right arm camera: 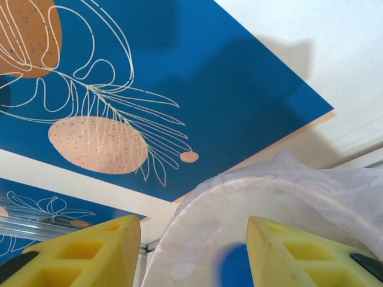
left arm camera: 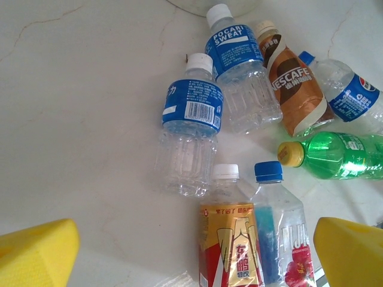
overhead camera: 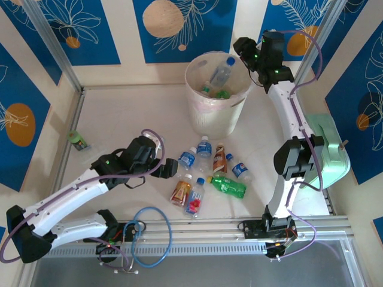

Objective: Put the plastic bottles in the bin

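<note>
Several plastic bottles lie in a cluster on the table: two blue-labelled ones (left arm camera: 191,113) (left arm camera: 239,66), a brown Nescafe one (left arm camera: 296,89), a Pepsi one (left arm camera: 353,98), a green one (left arm camera: 338,155), a gold-and-red one (left arm camera: 233,245) and a Fiji one (left arm camera: 284,239). My left gripper (left arm camera: 194,257) hangs open just near of them, its yellow fingers (left arm camera: 39,251) high above the table. The bin (overhead camera: 200,113) stands at the back with bottles inside; a blue-capped bottle (overhead camera: 222,72) lies tilted at its mouth. My right gripper (overhead camera: 245,57) is open over the bin's right rim (right arm camera: 251,191), a blue blur low between its fingers.
One small green bottle (overhead camera: 78,141) lies alone near the left wall. A mint-green box (overhead camera: 332,149) sits at the right edge behind the right arm. Blue patterned panels wall the table at the back and sides.
</note>
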Action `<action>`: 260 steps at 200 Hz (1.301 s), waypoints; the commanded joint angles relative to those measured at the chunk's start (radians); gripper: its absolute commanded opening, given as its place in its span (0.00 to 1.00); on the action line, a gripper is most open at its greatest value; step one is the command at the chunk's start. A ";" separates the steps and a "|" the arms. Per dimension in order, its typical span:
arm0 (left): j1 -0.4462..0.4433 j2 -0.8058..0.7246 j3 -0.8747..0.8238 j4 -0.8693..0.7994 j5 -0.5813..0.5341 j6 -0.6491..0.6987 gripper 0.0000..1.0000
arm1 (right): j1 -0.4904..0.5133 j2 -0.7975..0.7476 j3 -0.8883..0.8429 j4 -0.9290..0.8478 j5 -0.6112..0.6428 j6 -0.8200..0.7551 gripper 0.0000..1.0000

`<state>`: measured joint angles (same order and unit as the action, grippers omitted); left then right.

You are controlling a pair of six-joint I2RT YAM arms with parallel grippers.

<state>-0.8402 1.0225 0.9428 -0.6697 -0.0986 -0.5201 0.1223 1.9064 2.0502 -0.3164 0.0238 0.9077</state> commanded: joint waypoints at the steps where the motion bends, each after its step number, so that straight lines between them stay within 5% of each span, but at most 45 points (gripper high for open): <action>1: 0.006 0.003 -0.011 0.001 0.001 -0.013 1.00 | 0.002 -0.018 0.048 -0.026 -0.022 -0.002 0.53; 101: 0.010 0.007 -0.001 -0.031 -0.019 -0.029 0.97 | 0.073 -0.325 -0.168 -0.062 -0.094 -0.115 0.54; 195: 0.020 0.089 0.061 -0.107 -0.068 -0.007 0.90 | 0.399 -0.731 -0.496 -0.252 0.014 -0.289 0.55; 260: 0.028 0.138 0.094 -0.126 -0.021 0.044 0.90 | 0.490 -0.867 -0.652 -0.311 0.089 -0.230 0.56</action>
<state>-0.8246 1.1442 1.0149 -0.7639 -0.1513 -0.5144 0.5892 1.0645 1.4380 -0.5968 0.0578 0.6617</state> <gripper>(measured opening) 0.901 0.556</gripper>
